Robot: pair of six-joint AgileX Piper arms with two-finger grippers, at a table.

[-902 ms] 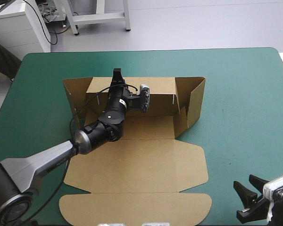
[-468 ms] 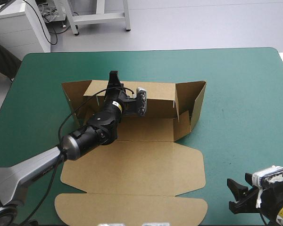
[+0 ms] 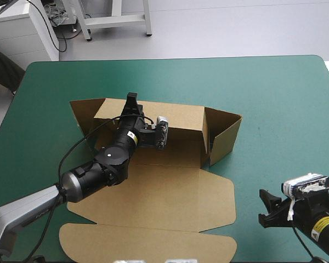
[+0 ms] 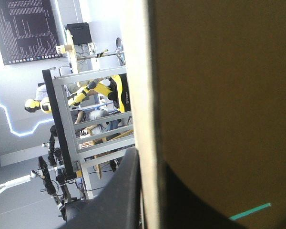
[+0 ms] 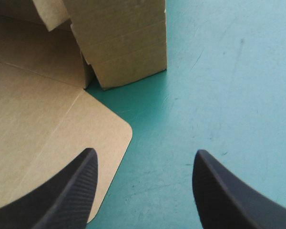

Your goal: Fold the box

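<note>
Box (image 3: pixel 175 156) sits mid-table (image 3: pixel 274 98), its far wall (image 3: pixel 175 112) and right wall (image 3: pixel 226 137) raised and its lid (image 3: pixel 170 192) flat toward the near edge. Left gripper (image 3: pixel 131 100) pinches the far wall's top edge, the board between its fingers. Right gripper (image 5: pixel 143 160) stands open over the cover (image 5: pixel 219 71), just right of the lid.
</note>
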